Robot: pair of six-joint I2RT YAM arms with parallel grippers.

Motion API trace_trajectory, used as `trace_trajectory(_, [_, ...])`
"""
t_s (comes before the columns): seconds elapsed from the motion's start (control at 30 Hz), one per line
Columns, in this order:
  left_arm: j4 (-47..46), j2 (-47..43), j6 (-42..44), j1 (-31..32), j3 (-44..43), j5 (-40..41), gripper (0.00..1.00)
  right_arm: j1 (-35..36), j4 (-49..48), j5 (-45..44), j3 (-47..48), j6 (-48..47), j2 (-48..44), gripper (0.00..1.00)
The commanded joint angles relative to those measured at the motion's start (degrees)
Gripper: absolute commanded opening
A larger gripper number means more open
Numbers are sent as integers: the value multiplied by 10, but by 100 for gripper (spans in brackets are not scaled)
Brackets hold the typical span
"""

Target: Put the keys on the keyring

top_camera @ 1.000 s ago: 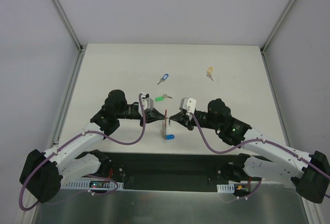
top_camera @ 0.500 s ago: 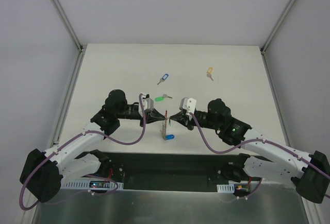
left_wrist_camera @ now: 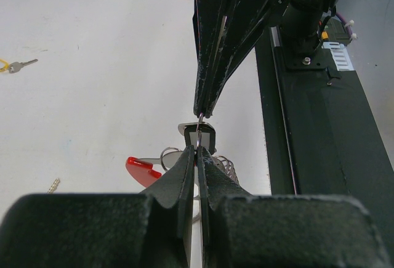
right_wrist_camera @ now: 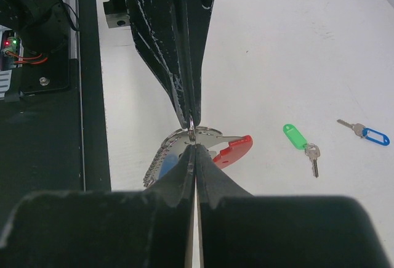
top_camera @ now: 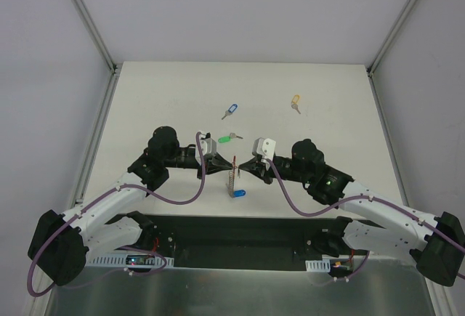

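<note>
The keyring point(top_camera: 232, 176) hangs between my two grippers above the table's near middle, its red part point(right_wrist_camera: 233, 150) and grey ribbed strap point(right_wrist_camera: 154, 162) dangling. A blue-tagged key point(top_camera: 238, 193) hangs at its bottom. My left gripper point(left_wrist_camera: 198, 148) and right gripper point(right_wrist_camera: 194, 145) meet tip to tip, both shut on a thin silver ring point(right_wrist_camera: 192, 134) at the top of the keyring. On the table lie a green-tagged key point(top_camera: 226, 139), a blue-tagged key point(top_camera: 230, 110) and a yellow-tagged key point(top_camera: 295, 102). The green key point(right_wrist_camera: 297, 137) also shows in the right wrist view.
The black base rail point(top_camera: 240, 232) runs along the near edge behind the arms. White walls with metal frame posts point(top_camera: 87, 18) enclose the table on three sides. The loose keys lie just beyond the grippers.
</note>
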State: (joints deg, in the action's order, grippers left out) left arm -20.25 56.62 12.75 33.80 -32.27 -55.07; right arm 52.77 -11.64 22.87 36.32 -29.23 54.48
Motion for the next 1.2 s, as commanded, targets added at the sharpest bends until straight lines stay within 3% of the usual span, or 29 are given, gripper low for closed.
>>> trace_trajectory(0.0, [-20,-1,1,4,-23,-23,0,4,-13,18,26,-6,0,1])
trace_trajectory(1.17, [-9,-3,22,4,-21,-31,0,1,-14,16,24,8,2,1])
